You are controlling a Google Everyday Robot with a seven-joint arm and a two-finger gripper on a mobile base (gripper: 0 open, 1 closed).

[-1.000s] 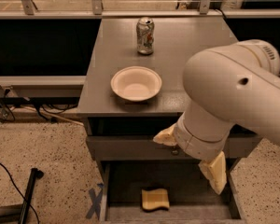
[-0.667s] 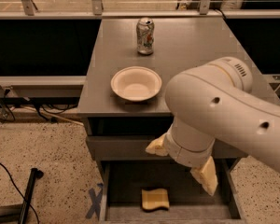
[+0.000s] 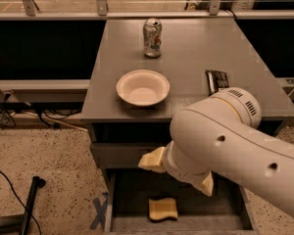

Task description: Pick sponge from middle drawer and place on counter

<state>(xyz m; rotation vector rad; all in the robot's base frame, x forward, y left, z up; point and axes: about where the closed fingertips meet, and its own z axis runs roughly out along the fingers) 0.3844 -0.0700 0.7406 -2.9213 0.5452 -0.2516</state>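
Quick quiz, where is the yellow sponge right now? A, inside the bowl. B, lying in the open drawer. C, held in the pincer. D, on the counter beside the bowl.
B: the sponge lies flat on the floor of the middle drawer, with the open pincer hovering just above it, below the counter edge.

Drink can [image 3: 152, 37]: upright, farthest back of the three tabletop items. White bowl [image 3: 142, 87]: round, mouth up, in front of the can and well apart from it. Black snack bar wrapper [image 3: 217, 80]: flat, to the right of the bowl. Speckled floor [image 3: 49, 170]: carries black cables [image 3: 10, 119] at left, a black rod [image 3: 29, 209] at lower left and a blue tape cross [image 3: 99, 210]. Gripper [image 3: 179, 173]: low, below the bowl, tan fingers spread.
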